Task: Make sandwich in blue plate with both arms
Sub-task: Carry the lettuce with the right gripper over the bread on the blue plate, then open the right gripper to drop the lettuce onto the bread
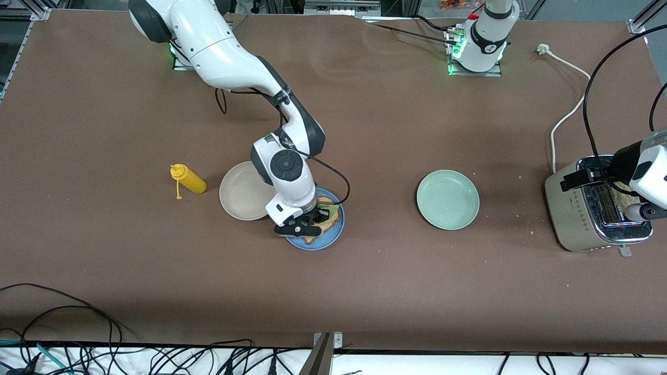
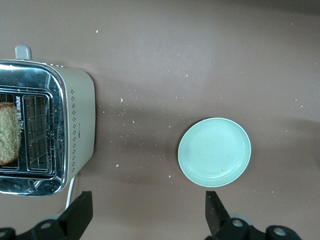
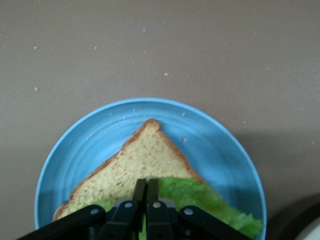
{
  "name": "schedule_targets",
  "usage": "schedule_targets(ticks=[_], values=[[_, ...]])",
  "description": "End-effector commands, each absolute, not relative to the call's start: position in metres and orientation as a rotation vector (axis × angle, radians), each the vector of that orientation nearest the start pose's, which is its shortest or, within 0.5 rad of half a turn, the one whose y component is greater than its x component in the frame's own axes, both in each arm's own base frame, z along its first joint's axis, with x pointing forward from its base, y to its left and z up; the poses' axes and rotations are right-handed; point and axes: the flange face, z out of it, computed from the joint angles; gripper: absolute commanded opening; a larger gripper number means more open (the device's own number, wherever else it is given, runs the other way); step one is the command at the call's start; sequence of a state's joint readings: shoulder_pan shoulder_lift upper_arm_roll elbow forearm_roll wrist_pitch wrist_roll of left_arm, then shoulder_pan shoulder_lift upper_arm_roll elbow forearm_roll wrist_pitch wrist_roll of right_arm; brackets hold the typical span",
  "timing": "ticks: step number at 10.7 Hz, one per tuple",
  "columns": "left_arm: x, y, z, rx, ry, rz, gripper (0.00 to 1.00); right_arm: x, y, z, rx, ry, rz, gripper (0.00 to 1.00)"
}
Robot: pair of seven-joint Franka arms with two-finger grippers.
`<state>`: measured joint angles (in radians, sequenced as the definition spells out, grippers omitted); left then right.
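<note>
surface (image 1: 365, 291): brown, scattered with crumbs; carries everything below
right arm (image 1: 229, 57): reaches from its base down to the blue plate
left arm (image 1: 646, 166): held up over the toaster
toaster (image 1: 589, 213): silver, at the left arm's end of the surface; one slice of bread (image 2: 9, 132) stands in a slot
green plate (image 1: 447, 199): bare, between toaster and blue plate
cream plate (image 1: 242, 198): just beside the blue plate
blue plate (image 1: 323, 240): holds a toast slice (image 3: 135, 162) with a lettuce leaf (image 3: 200, 197) on it
mustard bottle (image 1: 188, 179): lying near the cream plate
right hand (image 3: 145, 192): fingers shut together, tips on the lettuce
left hand (image 2: 147, 210): fingers spread wide, holding nothing
</note>
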<state>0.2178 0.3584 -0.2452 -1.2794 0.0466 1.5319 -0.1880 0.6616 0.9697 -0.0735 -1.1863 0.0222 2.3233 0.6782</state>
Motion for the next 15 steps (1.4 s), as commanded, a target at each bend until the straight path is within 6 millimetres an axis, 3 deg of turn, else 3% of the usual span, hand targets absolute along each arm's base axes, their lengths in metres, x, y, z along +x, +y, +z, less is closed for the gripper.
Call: schedule_targets(ticks=[1,2,4,7,9,12,15], values=[[0.647,0.017,0.549,-3.135,-0.229,0.147,0.99,0.654,0.435,0.211,-3.087,-0.13,-0.352,0.99],[0.647,0.017,0.549,-3.135,-0.229,0.147,0.99,0.658,0.432,0.213,-3.085,-0.234,-0.367,1.0],[0.647,0.019,0.55,-3.132,-0.232,0.141,0.99,0.663,0.427,0.218,-3.082,-0.24,-0.379,1.0],[0.646,0.049,0.552,-3.137,-0.179,0.134,0.99,0.664,0.421,0.237,-3.089,-0.276,-0.335,1.0],[0.642,0.087,0.554,-3.14,-0.187,0.129,0.99,0.683,0.381,0.276,-3.052,-0.348,-0.248,1.0],[0.632,0.146,0.551,-3.146,-0.221,0.13,0.99,0.691,0.319,0.335,-3.023,-0.451,-0.114,1.0],[0.633,0.193,0.532,-3.143,-0.263,0.105,0.99,0.677,0.246,0.401,-3.003,-0.462,-0.015,1.0]])
